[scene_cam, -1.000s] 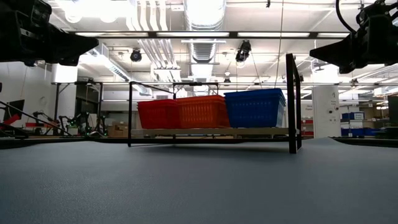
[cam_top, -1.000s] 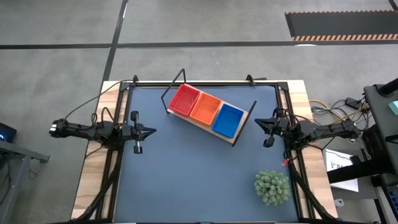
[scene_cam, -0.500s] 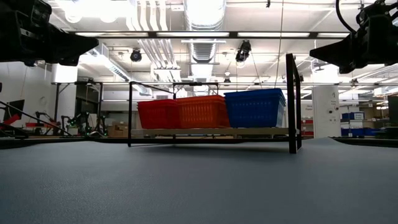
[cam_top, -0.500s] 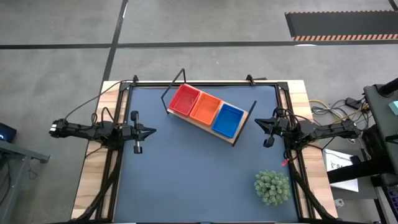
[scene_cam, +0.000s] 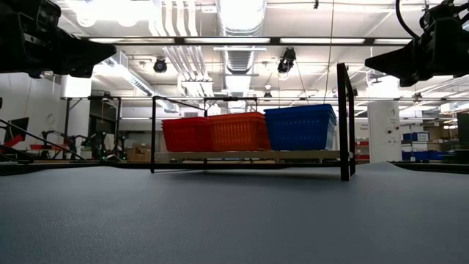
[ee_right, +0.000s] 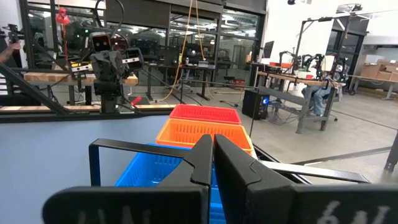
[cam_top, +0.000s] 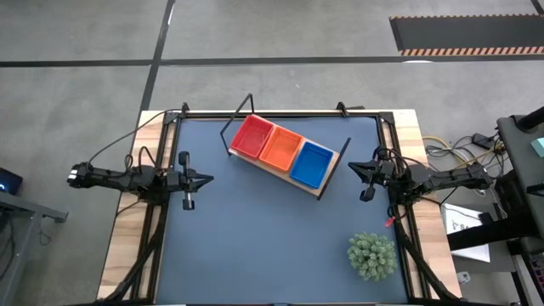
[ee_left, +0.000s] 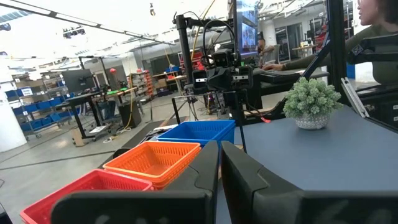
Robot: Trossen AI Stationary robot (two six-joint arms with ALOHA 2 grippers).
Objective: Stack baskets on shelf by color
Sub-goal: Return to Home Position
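As baskets (cam_top: 281,148) line the shelf (scene_cam: 249,155) (colour-sorted), both jaws hang aside — pressed together.

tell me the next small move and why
Probably just park both arms: the red basket, orange basket and blue basket sit sorted on the shelf, and the left hand and right hand hang shut and empty, clear of it.

Baskets (cam_top: 282,148) abreast on shelf (scene_cam: 249,155)
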